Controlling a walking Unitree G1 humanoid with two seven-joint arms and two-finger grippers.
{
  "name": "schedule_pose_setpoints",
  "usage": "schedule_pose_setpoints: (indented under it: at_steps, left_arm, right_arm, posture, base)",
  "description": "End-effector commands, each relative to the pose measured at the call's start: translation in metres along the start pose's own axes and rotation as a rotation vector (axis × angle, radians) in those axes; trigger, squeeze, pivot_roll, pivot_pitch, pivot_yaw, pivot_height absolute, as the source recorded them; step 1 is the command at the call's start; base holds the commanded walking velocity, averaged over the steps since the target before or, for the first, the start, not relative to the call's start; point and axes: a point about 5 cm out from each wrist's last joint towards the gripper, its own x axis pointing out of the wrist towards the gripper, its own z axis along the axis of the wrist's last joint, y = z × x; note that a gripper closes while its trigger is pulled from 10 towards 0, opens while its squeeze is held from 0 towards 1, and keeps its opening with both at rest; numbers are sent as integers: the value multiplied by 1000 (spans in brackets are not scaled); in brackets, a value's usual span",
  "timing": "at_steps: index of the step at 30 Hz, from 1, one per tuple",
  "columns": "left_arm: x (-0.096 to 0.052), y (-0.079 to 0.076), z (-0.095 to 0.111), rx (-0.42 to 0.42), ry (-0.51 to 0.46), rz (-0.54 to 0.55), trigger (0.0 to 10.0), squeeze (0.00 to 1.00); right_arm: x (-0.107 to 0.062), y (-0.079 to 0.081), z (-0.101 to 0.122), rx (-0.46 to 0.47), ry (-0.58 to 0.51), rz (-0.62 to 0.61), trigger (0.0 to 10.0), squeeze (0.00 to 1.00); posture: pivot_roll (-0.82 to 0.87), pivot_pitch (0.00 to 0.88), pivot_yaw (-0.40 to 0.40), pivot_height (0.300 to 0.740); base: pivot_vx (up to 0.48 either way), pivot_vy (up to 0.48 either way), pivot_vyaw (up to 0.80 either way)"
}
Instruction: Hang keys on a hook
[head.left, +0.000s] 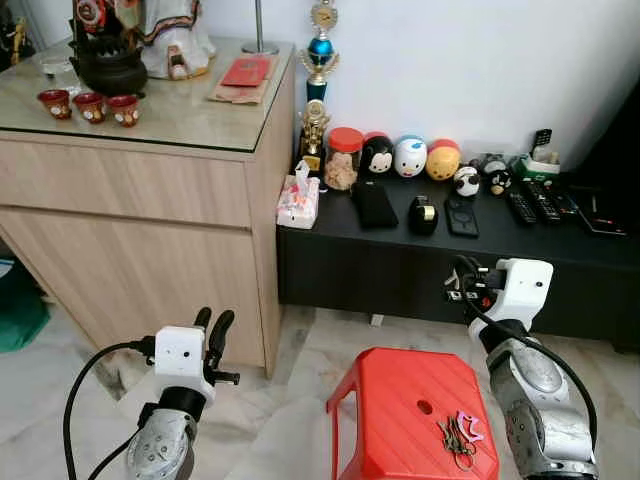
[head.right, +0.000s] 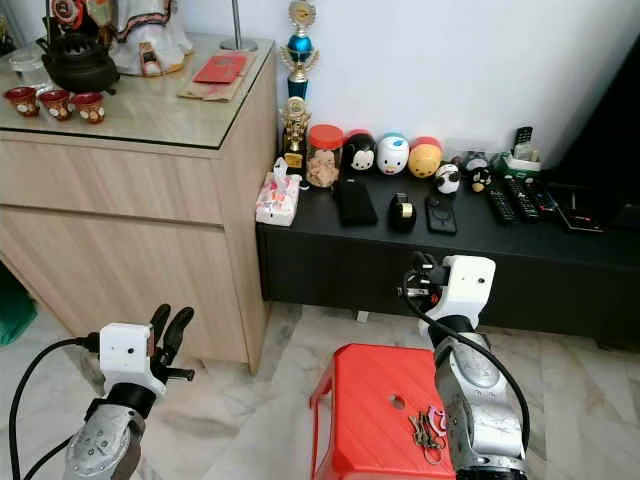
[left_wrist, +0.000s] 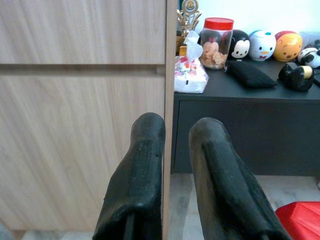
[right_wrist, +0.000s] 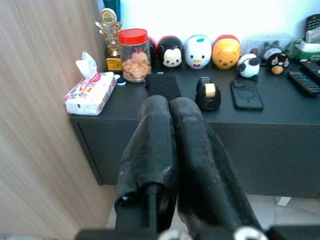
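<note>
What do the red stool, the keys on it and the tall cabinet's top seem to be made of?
Red stool: likely moulded plastic, from its uniform glossy colour and ribbed seat. Keys: apparently metal, dull and greyish, with a pink tag. Tall cabinet's top: seemingly glass over light wood-grain panels, since it reflects.

A bunch of metal keys (head.left: 459, 433) lies on the red plastic stool (head.left: 400, 400) at lower right; behind it runs the low black cabinet (head.left: 400, 265), with the light wooden sideboard (head.left: 130, 220) at upper left.
</note>
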Motion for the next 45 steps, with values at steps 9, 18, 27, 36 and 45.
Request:
schedule_pose_setpoints:
  at_steps: [9, 18, 27, 36, 45]
  left_arm:
    - [-2, -5, 1, -8, 8, -28, 10000, 0]
    - [-2, -6, 1, -11, 6, -31, 10000, 0]
    - [-2, -6, 1, -14, 5, -32, 10000, 0]
    - [-1, -7, 3, -12, 5, -44, 10000, 0]
    - [-3, -5, 4, -7, 10, -46, 10000, 0]
  right_arm:
    - [-2, 2, 7, -26, -11, 12, 10000, 0]
    - [-2, 4, 10, -29, -10, 19, 10000, 0]
    - [-1, 4, 10, -34, 6, 14, 10000, 0]
    - [-3, 6, 10, -35, 30, 15, 10000, 0]
    - [-5, -4, 13, -113, 80, -31, 10000, 0]
  posture:
    - [61, 0, -91, 722]
    - [64, 0, -94, 722]
    - [68, 0, -96, 722]
    - [70, 0, -98, 722]
    - [62, 0, -97, 722]
  base:
    - [-270, 0, 0]
    - [-288, 0, 0]
    - [-289, 0, 0]
    - [-289, 0, 0]
    - [-300, 0, 0]
